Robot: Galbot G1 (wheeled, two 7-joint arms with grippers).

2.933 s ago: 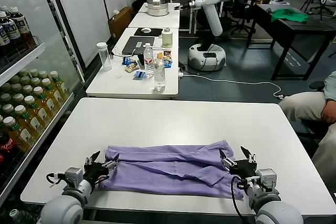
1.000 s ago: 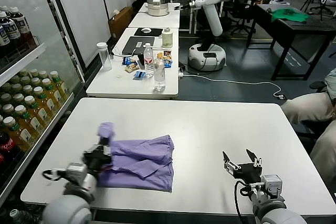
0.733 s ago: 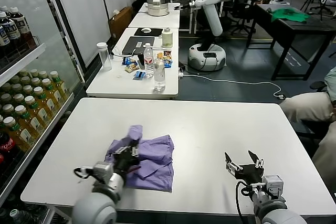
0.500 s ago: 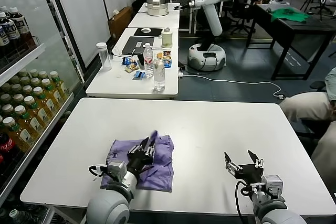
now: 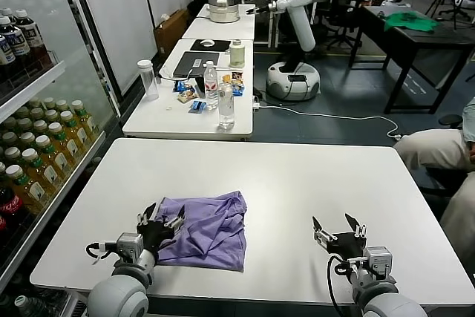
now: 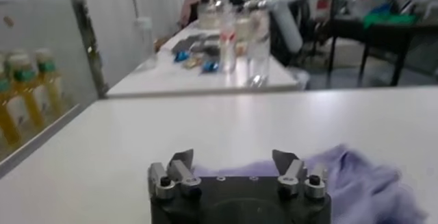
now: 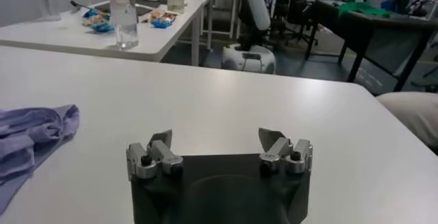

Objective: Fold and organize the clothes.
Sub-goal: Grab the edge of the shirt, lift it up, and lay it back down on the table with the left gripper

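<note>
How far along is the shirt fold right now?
Done: the purple T-shirt lies folded into a compact, rumpled bundle on the white table. In hand: nothing; the left gripper is open at the shirt's left edge, and the right gripper is open, well clear. Left: smoothing and squaring it.

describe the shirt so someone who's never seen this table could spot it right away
Start at the big white table nearest the robot, then look to its front left part. There lies the lavender T-shirt, folded into a rumpled bundle, right beside the open left claw. It is the only cloth and the only coloured thing on that table.
</note>
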